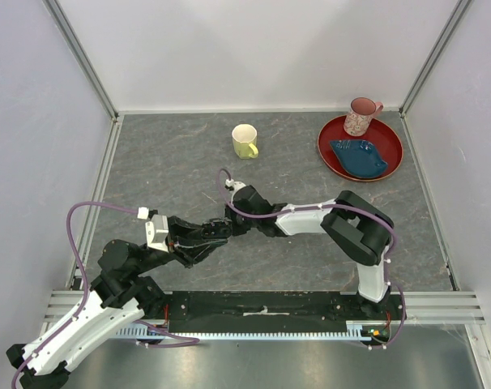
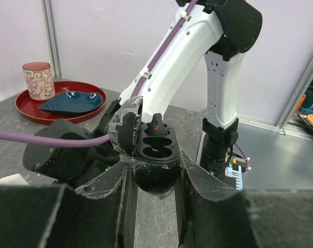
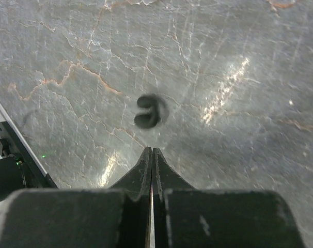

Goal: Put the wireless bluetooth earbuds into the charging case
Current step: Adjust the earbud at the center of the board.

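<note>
Left wrist view gives the charging case [image 2: 156,147] plainly: black, its lid swung open to the left, the lower shell clamped between the left jaws, which stand only narrowly apart. A red dot shows in one socket, but whether a bud sits there I cannot tell. The right arm [image 2: 198,57] rises just behind the case. Right wrist view shows the right jaws pressed together on nothing. One black earbud [image 3: 149,111], blurred, lies on the bench [image 3: 223,62] just past their tips, and how it lies from the case this view does not show. Top external view packs both wrists into one dark knot, so case and bud are hard to make out there. The yellow mug [image 1: 245,141] stands well beyond the case, and the red plate [image 1: 336,150] lies farther off to the case's right.
</note>
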Robot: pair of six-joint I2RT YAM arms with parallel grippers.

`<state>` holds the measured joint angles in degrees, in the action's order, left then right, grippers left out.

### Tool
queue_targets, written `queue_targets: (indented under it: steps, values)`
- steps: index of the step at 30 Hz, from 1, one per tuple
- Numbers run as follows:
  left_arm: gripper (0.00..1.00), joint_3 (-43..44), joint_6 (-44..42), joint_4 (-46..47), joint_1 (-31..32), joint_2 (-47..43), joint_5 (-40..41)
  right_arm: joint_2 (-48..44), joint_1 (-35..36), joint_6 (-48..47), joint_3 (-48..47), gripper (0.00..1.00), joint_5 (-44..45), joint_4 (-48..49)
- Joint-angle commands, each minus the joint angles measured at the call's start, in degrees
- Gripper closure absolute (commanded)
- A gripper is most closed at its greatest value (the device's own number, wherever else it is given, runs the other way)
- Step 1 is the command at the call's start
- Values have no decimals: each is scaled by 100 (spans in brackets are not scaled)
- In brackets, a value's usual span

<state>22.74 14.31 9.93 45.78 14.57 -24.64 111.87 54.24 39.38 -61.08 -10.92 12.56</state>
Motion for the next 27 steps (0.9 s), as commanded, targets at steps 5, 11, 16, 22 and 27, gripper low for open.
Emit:
queue_targets:
  steps: [5, 11, 16, 22, 27]
  values:
    - [98, 2, 90, 246, 19, 11, 74, -623, -54, 184, 377, 100, 389, 54]
    - [98, -7, 90, 255, 27, 11, 74, -544, -159, 395, 369, 79, 266, 177]
    - [98, -42, 99, 255, 19, -24, 100, -237, -352, 677, 246, 70, -95, 493]
    - [98, -51, 64, 255, 28, -15, 118, 106, -344, 642, -71, 63, -288, 344]
    - [98, -68, 55, 255, 19, -24, 126, 150, -326, 554, -79, 63, -306, 248]
